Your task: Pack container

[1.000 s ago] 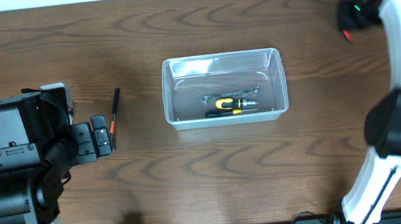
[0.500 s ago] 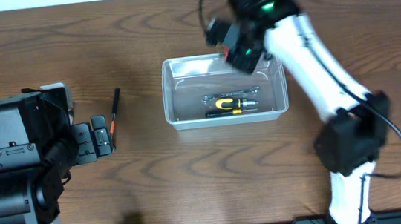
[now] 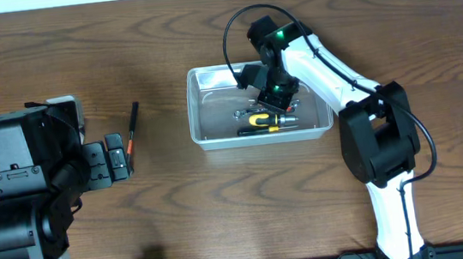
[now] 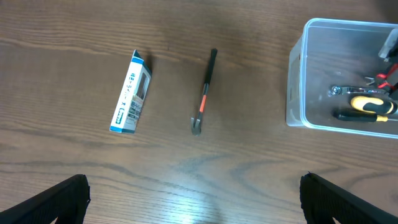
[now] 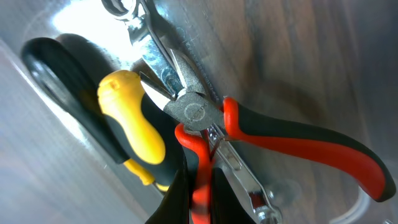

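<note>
1. Toward the worktop's left edge, my left gripper (image 3: 122, 158) has its fingers spread.
2. Beyond it lie a blue-and-white box (image 4: 130, 93) and a black-and-red tool (image 4: 204, 93).
3. Mid-worktop, the container (image 3: 195, 107) holds a screwdriver (image 5: 134, 118) and a wrench (image 5: 155, 50); my right gripper (image 3: 273, 99) pinches pliers (image 5: 280, 137) over them.

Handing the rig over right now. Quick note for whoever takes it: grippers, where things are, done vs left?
Left gripper: open, empty, over the table left of the container.
Right gripper: down inside the container, shut on one red handle of the pliers.
Done: wrench and yellow-and-black screwdriver lie in the container. The pliers sit over them, not yet released.
Left: release the pliers, then probably pack the black-and-orange tool and the blue-and-white box, both on the table left of the container.
</note>
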`<state>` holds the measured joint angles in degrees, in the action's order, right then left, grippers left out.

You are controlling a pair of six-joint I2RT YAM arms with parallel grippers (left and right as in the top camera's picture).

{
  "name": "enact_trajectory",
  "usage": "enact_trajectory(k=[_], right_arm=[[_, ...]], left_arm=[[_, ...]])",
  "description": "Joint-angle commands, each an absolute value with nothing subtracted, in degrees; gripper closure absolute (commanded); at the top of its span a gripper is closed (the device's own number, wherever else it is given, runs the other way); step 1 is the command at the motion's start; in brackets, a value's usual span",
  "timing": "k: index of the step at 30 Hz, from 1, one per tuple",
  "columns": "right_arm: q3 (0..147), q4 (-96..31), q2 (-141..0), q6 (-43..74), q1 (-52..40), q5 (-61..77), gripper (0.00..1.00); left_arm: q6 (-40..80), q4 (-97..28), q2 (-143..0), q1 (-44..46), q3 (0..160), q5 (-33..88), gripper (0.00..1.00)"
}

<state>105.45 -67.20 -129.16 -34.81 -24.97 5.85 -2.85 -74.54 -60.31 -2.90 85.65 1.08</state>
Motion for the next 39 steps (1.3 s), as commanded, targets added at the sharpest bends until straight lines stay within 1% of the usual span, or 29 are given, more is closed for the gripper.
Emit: enact_trajectory(k=[1,2,3,4,6,8,9,11,14,16,17,18,21,24,29,35,39], right_arm=[[105.23,-66.87,-130.13,-34.3,-24.82,7.14,0.91],[105.23,-66.74,-130.13,-34.33,-24.82,7.11,0.85],[105.23,-66.59,-130.1,-34.3,-24.82,7.09,0.76],[105.27,-66.57,-130.1,-34.3,-24.8,7.11,0.71],[105.32,-66.7,-130.06,-34.13,-24.77,7.09,0.66],[105.6,-67.05,-129.67,-33.04,-24.77,6.63,0.65],[105.97,-67.37,-129.25,-32.29,-24.77,6.55,0.62],[107.0,-68.18,-128.05,-31.59,-24.77,6.42,0.53],[110.5,-70.04,-124.31,-31.27,-24.71,5.98,0.45],[113.21,-70.85,-120.95,-30.79,-24.43,5.58,0.25],[114.76,-71.07,-118.89,-30.3,-24.12,5.08,0.06],[116.33,-71.11,-116.68,-29.67,-23.66,4.21,0.01],[120.29,-70.61,-110.48,-26.26,-21.26,0.47,0.01],[122.65,-70.3,-104.62,-21.56,-16.67,-2.02,0.01],[123.0,-70.85,-96.71,-16.16,-5.37,-1.89,0.01],[123.0,-72.99,-94.32,-14.98,5.39,-0.43,0.01],[122.87,-73.54,-94.98,-14.46,8.93,0.67,0.01]], left_arm=[[-2.96,-74.56,-60.23,-2.76,86.21,0.82,0.02],[-2.96,-74.56,-60.23,-2.76,86.21,0.82,0.02],[-2.96,-74.56,-60.23,-2.76,86.21,0.82,0.02],[-2.96,-74.56,-60.23,-2.76,86.21,0.8,0.02],[-2.96,-74.56,-60.23,-2.76,86.21,0.82,0.02],[-2.96,-74.59,-60.2,-2.76,86.21,0.82,0.02],[-2.98,-74.59,-60.2,-2.76,86.21,0.8,0.02],[-2.98,-74.54,-60.2,-2.76,86.21,0.8,0.02],[-2.98,-74.61,-60.16,-2.76,86.21,0.82,0.02],[-3.44,-74.74,-60.16,-2.76,86.37,0.84,0.02],[-3.46,-74.98,-60.36,-2.76,86.65,0.84,0.02],[-3.77,-75.26,-60.69,-2.76,86.96,0.89,0.02],[-6.92,-76.03,-63.29,-2.76,87.99,0.86,0.02],[-9.91,-75.55,-67.66,-2.76,88.01,0.82,0.02],[-12.21,-72.95,-78.54,-2.76,87.94,0.82,0.02],[-12.23,-69.67,-91.02,-2.81,84.47,0.84,0.02],[-12.91,-64.07,-94.04,-2.81,78.08,0.84,0.02]])
